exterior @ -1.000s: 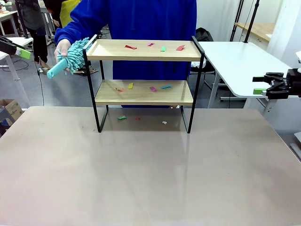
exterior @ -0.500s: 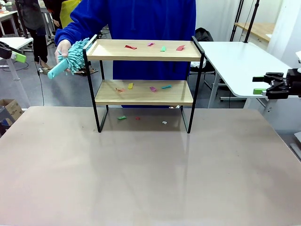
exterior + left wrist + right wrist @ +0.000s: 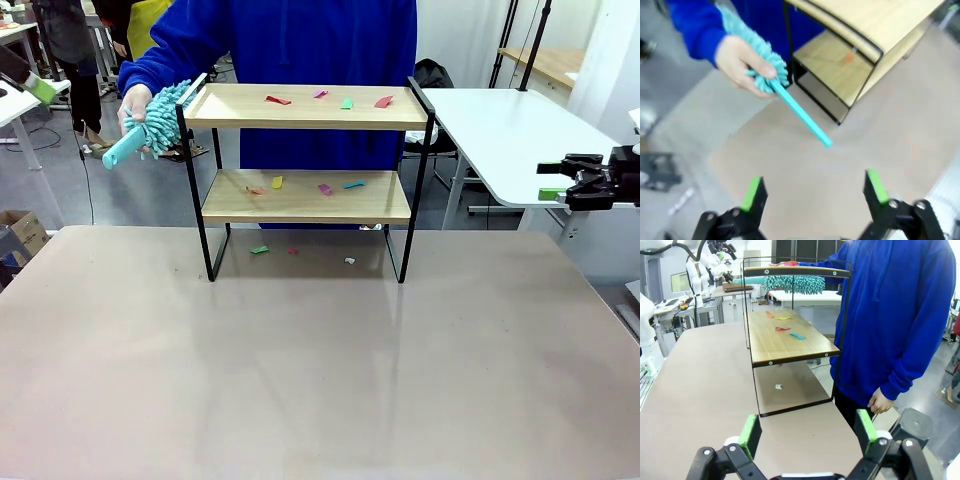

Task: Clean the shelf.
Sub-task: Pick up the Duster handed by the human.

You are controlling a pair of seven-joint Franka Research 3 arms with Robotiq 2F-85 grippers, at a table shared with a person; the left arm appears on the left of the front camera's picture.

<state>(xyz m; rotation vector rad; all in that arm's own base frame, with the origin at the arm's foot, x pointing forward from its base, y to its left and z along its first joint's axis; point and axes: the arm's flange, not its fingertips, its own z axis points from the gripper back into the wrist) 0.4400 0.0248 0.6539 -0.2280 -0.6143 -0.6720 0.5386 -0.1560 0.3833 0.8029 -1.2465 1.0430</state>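
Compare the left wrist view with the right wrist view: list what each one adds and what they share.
Left wrist view: the person's hand gripping the teal duster by its fluffy head, handle pointing toward the open left gripper. Right wrist view: the person's other hand hanging at their side, a white scrap on the table under the shelf, and the open right gripper. Shared: the shelf, the duster, the blue sleeve and the beige table.

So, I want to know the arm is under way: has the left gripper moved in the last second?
Yes. In the front view the left gripper has risen a little, judged against the top board of the shelf.
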